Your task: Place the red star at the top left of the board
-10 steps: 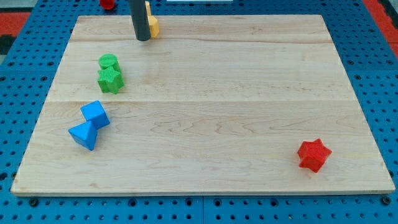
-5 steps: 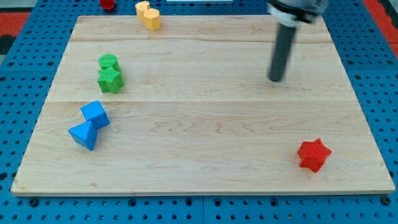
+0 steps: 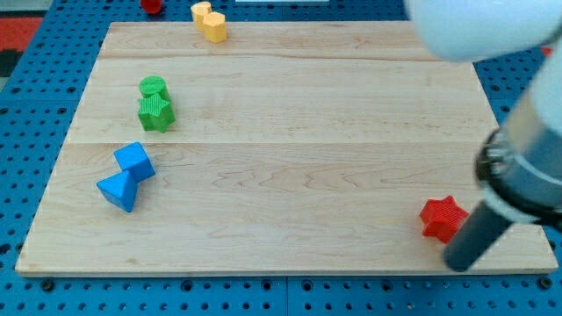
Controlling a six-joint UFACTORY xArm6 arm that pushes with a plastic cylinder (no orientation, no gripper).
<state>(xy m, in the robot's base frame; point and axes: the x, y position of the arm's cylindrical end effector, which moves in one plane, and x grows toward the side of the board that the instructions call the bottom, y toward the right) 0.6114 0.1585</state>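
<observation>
The red star [image 3: 440, 217] lies on the wooden board [image 3: 290, 149] near its bottom right corner. My tip [image 3: 457, 262] is at the view's bottom right, just below and to the right of the red star, touching or almost touching it. The rod and the arm's pale body cover the board's right edge above it and hide part of the star's right side.
Two yellow blocks [image 3: 210, 21] sit at the board's top edge, left of centre. A green cylinder [image 3: 153, 87] and a green star [image 3: 156, 112] touch at the left. A blue cube [image 3: 134, 161] and a blue triangular block [image 3: 118, 190] lie below them. A red block [image 3: 152, 5] is off the board at the top.
My tip has swept from the yellow blocks at the top, across the board's upper right, down to the red star's lower right. No block has visibly moved.
</observation>
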